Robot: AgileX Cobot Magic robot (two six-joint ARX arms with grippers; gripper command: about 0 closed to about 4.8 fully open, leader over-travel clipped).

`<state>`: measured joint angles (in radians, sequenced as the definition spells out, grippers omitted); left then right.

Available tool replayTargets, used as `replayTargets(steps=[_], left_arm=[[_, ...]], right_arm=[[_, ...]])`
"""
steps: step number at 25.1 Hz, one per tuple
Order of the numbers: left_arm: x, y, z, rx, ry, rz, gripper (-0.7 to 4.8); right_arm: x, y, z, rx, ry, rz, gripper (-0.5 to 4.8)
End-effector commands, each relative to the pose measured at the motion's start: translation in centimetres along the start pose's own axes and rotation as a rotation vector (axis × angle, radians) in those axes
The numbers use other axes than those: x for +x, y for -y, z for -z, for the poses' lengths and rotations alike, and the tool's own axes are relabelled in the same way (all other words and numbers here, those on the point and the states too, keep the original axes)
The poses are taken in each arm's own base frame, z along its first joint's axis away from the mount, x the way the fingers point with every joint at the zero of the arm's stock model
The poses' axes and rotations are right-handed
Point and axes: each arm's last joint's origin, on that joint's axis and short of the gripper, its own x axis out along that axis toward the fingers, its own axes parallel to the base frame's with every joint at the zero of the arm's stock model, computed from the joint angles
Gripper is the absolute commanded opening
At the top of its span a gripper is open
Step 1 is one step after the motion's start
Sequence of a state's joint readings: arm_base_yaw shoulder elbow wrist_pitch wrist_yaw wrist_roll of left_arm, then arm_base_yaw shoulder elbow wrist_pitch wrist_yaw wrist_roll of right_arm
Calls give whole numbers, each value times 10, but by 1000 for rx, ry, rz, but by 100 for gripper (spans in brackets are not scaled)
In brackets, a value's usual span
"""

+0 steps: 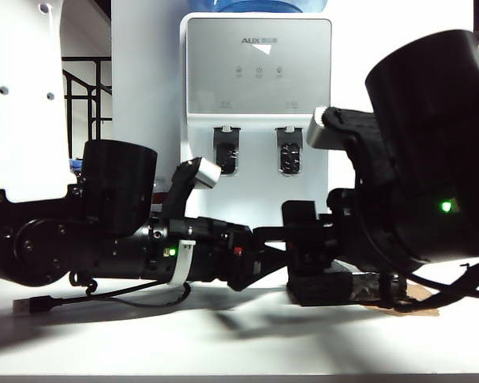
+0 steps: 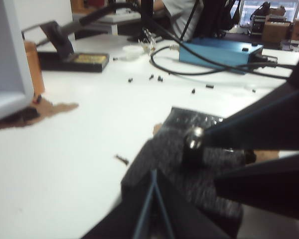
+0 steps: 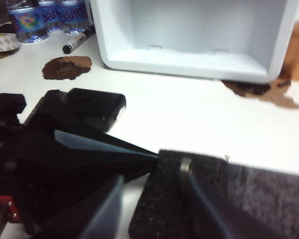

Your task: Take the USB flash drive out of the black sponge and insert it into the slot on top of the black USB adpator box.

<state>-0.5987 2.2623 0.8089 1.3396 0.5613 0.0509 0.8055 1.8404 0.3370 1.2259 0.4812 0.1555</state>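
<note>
USB flash drive: seated upright in the top face of the black sponge, only its rounded silver end showing. The sponge lies flat on the white surface, between the two arms. The black adaptor box lies flat on the same surface, near the sponge but apart from it, behind the left arm's tip. Its cable runs along the surface under the left arm and ends in a USB plug.

Room: a water dispenser stands behind the surface. A white open container sits beyond the sponge, with brown stains near it. Small black scraps and a blue box lie farther off.

Left tool: reaches in low and nearly level from the left of the exterior view. Its fingers read as pressed together into one wedge, the tip against the sponge's edge.

Right tool: reaches in from the right, angled down over the sponge. Its fingers are spread. One fingertip lies just beside the drive; contact cannot be confirmed. The other finger stands well clear, so nothing is pinched.

Clearance: the two tools meet tip to tip over the sponge, leaving little room between them. Bare surface lies open in front of the sponge, toward the near edge.
</note>
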Motion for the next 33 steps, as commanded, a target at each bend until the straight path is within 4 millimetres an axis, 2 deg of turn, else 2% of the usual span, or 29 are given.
replayTargets(steps=[1, 3, 21, 24, 33], left_arm=[[0, 0, -4, 23, 28, 1, -4], [0, 0, -2, 15, 16, 1, -4], [0, -1, 2, -7, -22, 3, -4], [-1, -1, 2, -7, -22, 2, -4], [-1, -1, 2, -7, -22, 0, -4]], right_arm=[[0, -2, -14, -29, 106, -19, 203], [0, -1, -15, -33, 105, 16, 182], [8, 3, -7, -1, 0, 74, 182], [9, 2, -8, 5, 5, 76, 127], [19, -4, -17, 25, 35, 69, 111]])
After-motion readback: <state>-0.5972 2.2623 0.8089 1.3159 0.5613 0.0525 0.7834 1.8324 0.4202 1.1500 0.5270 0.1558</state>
